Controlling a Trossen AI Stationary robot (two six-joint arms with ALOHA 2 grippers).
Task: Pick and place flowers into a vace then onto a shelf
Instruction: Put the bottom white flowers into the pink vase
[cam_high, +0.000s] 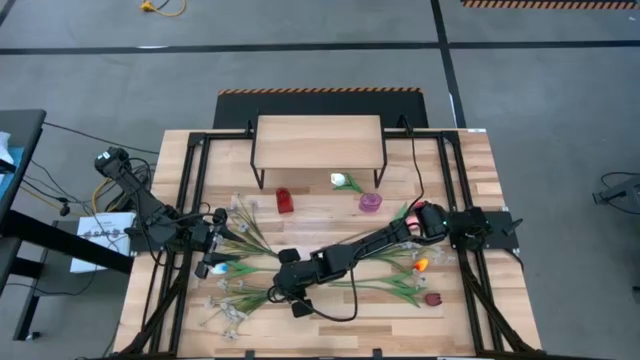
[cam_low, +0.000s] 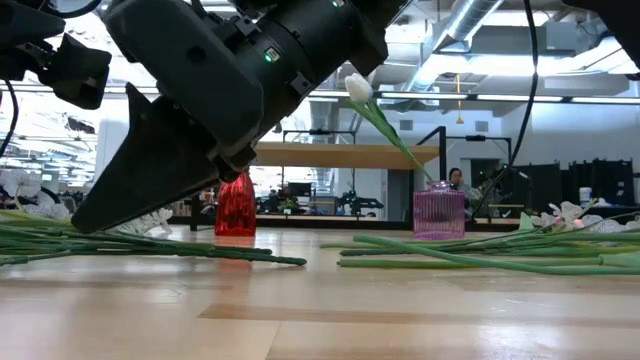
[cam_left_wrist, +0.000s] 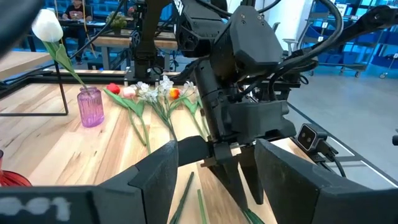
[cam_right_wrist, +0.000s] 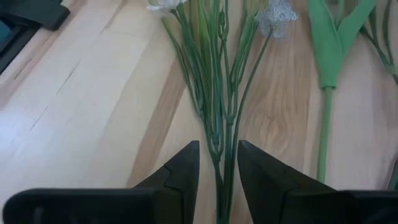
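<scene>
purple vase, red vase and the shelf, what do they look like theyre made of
Purple vase: see-through tinted glass or plastic, ribbed; light passes through and a white tulip's stem shows above it.
Red vase: glossy translucent red, likely glass or plastic; which one is unclear.
Shelf: pale board with faint grain, looks like light wood, matte, on thin dark legs that look like metal.

Your right arm reaches far toward the table's left, right gripper (cam_right_wrist: 217, 180) low, jaws narrowed. Your left gripper (cam_left_wrist: 211, 180) waits open near the left edge.
</scene>
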